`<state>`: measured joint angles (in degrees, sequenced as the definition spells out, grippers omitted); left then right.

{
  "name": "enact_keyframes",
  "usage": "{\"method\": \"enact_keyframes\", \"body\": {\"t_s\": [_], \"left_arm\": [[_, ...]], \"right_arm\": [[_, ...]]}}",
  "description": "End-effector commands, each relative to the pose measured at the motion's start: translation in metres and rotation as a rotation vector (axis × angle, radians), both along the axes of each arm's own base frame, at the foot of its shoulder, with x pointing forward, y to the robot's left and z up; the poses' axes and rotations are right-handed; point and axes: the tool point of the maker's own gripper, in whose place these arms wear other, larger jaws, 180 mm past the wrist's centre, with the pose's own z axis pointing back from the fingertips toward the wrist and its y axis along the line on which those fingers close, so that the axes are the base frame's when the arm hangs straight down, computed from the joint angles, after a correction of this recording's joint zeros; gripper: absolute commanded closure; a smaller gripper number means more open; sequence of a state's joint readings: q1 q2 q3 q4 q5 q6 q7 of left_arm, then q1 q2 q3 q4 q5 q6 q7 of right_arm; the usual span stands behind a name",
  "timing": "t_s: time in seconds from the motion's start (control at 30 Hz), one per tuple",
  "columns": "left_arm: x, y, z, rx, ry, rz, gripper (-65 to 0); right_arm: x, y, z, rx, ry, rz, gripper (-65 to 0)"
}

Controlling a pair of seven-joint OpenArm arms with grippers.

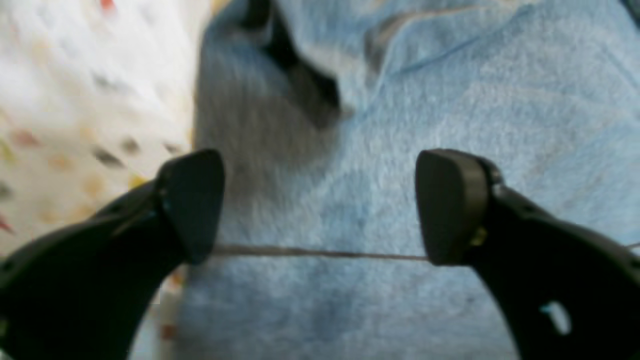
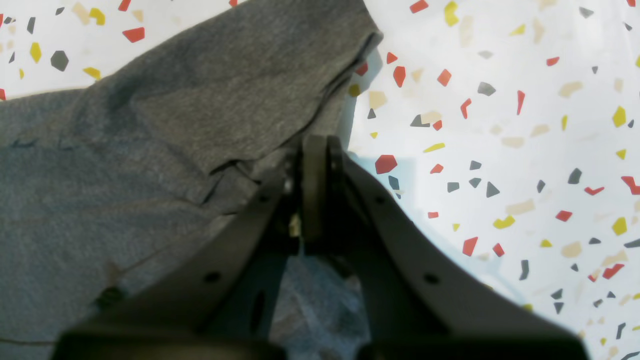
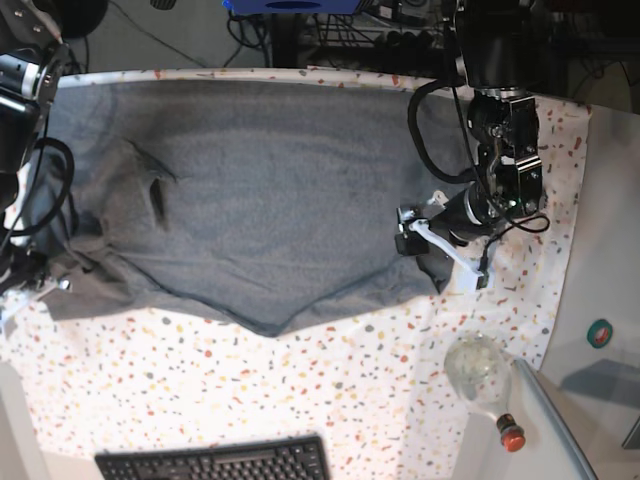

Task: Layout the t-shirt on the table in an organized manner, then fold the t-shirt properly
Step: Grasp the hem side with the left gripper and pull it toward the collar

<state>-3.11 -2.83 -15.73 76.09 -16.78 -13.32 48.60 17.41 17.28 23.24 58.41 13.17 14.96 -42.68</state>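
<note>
Grey t-shirt (image 3: pixel 260 200) spread across speckled table (image 3: pixel 200 400), left gripper (image 1: pixel 320 205) gaping wide over the fabric, holding nothing, right gripper (image 2: pixel 315 190) pinched tight on the shirt's sleeve edge.

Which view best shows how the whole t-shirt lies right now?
The base view: the t-shirt is spread across the table, its near edge uneven. The left wrist view shows only blurred cloth between open fingers. The right wrist view shows one sleeve area by closed fingers.
</note>
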Motion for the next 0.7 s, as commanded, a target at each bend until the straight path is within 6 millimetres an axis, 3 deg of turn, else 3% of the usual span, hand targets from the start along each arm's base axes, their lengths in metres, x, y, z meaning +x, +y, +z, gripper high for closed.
{"method": "enact_keyframes", "body": {"t_s": [0.0,0.5,0.67], "left_arm": [[0.021,-0.001,0.016,-0.029,-0.064,0.019,-50.8],[0.063,-0.021,0.011,-0.149,-0.07,0.063,-48.9],[0.065,-0.026,0.0,-0.174,-0.063,0.084,-48.5]], "right_arm": [[0.014,-0.012,0.02,-0.024,-0.058,-0.006,0.0],[0.014,-0.012,0.02,-0.024,-0.058,-0.006,0.0],[0.015,-0.012,0.02,-0.027,-0.06,-0.006,0.0]]}}
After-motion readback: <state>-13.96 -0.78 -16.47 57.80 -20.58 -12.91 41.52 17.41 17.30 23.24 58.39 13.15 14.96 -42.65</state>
